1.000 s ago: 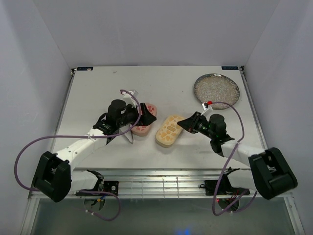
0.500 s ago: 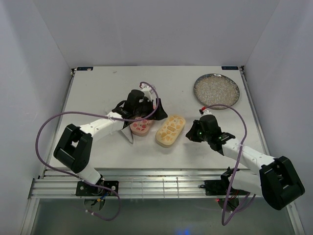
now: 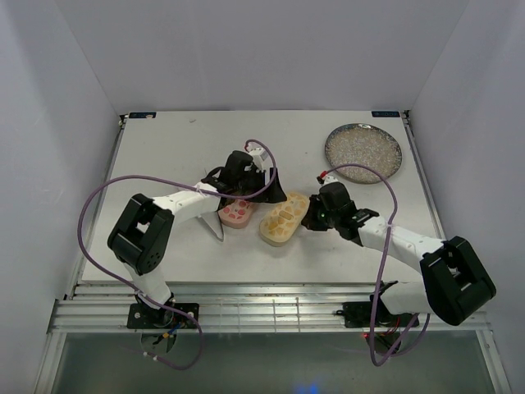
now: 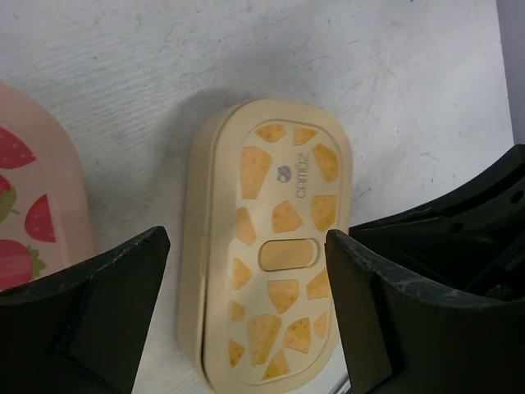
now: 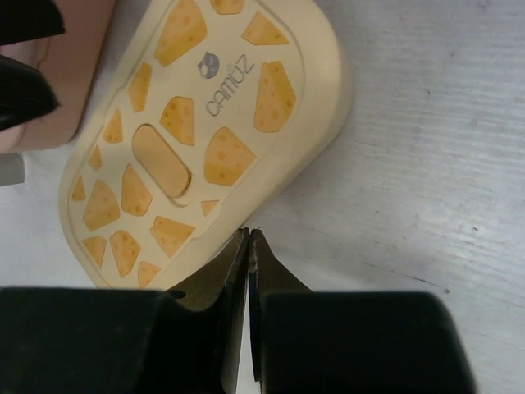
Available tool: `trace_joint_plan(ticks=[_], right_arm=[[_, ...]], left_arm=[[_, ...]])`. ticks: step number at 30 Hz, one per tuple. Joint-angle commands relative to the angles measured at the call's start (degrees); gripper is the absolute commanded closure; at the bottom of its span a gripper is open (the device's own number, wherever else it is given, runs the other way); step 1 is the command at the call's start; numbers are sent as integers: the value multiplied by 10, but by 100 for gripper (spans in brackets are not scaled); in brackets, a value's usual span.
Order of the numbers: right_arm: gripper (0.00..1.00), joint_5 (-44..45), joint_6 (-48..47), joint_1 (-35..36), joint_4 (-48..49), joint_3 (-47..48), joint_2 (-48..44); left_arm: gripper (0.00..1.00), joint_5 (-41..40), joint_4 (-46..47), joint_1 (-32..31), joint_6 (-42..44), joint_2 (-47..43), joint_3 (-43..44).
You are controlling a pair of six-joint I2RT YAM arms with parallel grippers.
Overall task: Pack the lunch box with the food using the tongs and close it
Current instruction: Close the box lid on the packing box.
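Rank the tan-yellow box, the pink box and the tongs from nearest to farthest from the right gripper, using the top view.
1. tan-yellow box: right beside the right gripper, on its left.
2. pink box: further left, beyond the tan-yellow one.
3. tongs: farthest left, at the pink box's near-left side.

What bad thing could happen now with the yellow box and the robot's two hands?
The shut right gripper sits at the yellow box's rim; a push might slide it into the pink box close beside it. The open left gripper hangs over the same box, so the two grippers could bump.
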Motion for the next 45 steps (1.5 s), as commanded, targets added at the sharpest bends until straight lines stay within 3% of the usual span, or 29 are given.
trace_joint_plan(ticks=[1,8,16,22,32,45], right_arm=[[92,-1,-13,9,34,34,9],[92,3,-13,9,28,38,28],[92,-1,-17,11,-8,44,-16],[92,-36,-7,18,9,51,13],[92,-10,-8,18,29,69,48],[92,23,-26,14,-9,83,-21]], left_arm=[[13,15,19,-9,-8,-22,2],[13,37,44,-11,-17,-21,-8],[13,29,37,-12,-14,-29,-14],[14,25,26,-12,-11,-32,-9],[15,25,31,-16,-19,-42,-33],[16,9,-4,-17,-3,-102,-25]])
